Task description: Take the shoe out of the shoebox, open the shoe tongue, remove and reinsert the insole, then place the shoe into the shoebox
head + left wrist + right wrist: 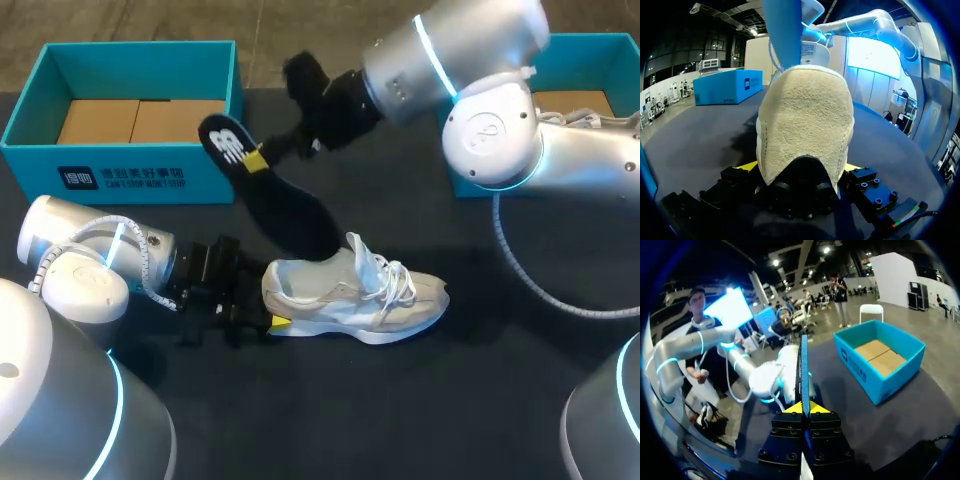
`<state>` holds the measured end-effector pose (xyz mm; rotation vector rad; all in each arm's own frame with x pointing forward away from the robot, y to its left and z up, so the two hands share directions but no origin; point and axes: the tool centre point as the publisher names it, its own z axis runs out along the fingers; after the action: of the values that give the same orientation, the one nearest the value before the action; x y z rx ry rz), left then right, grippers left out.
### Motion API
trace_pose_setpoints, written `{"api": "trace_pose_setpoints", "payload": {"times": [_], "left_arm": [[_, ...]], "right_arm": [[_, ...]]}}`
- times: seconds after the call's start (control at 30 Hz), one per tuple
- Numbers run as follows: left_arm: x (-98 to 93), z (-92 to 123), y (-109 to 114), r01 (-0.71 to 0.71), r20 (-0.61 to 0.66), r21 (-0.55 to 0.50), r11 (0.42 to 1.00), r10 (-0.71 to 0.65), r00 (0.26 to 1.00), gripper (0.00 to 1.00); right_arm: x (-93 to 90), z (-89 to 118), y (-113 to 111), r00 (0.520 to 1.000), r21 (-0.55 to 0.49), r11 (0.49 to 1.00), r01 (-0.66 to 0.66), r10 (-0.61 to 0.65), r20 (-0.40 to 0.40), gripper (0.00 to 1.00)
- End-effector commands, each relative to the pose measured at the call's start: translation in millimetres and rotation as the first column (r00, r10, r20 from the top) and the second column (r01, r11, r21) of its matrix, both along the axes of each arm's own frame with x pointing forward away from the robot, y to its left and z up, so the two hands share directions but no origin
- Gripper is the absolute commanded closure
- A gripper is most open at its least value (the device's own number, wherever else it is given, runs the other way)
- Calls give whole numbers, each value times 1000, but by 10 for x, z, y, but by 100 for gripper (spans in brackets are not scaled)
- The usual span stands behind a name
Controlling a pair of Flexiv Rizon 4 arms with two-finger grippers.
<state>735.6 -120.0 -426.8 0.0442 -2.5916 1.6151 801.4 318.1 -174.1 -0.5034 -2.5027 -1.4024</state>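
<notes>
Shoe (pixel 805 130) heel is filling the left wrist view, pale suede, with the left gripper (pixel 800 172) clamping it, one yellow tip pressing each side. Seen from overhead, the shoe is resting on its sole mid-table (pixel 420 400), toe pointing to 3 o'clock, the left gripper at its 9 o'clock. Right gripper (pixel 258 160) is pinching the black insole (pixel 285 205) near its heel end, fingers squeezing both faces. Insole is slanting from 11 o'clock down to the shoe's opening; whether its toe end is sitting inside, cannot tell. Blue box (pixel 150 180) is standing at the shoe's 10 o'clock, well apart; second box (pixel 590 45) at 2 o'clock, behind the right arm.
</notes>
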Motion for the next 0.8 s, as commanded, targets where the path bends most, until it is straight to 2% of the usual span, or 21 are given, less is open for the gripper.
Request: {"api": "trace_pose_setpoints", "payload": {"times": [0.03, 0.1, 0.23, 0.33, 0.37, 0.47, 0.8], "left_arm": [[26, -49, -21, 0, 0, 3, 1000, 0, 1000, 100], [26, -49, -21, 0, 0, 3, 1000, 0, 1000, 100], [26, -49, -21, 0, 0, 3, 1000, 0, 1000, 100], [26, -49, -21, 0, 0, 3, 1000, 0, 1000, 100], [26, -49, -21, 0, 0, 3, 1000, 0, 1000, 100], [26, -49, -21, 0, 0, 3, 1000, 0, 1000, 100], [26, -49, -21, 0, 0, 3, 1000, 0, 1000, 100]], "right_arm": [[60, 162, 53, 1000, 26, 999, 20, -20, -20, 100], [116, 274, 59, 998, 56, 997, 51, -49, -36, 100], [192, 468, 93, 987, 130, 986, 104, -86, -139, 100], [203, 644, 144, 977, 176, 976, 130, -97, -189, 100], [203, 726, 168, 970, 199, 971, 131, -85, -227, 100], [220, 880, 133, 960, 248, 958, 144, -75, -268, 100], [129, 1481, -38, 951, 294, 928, 229, -148, -272, 100]]}}
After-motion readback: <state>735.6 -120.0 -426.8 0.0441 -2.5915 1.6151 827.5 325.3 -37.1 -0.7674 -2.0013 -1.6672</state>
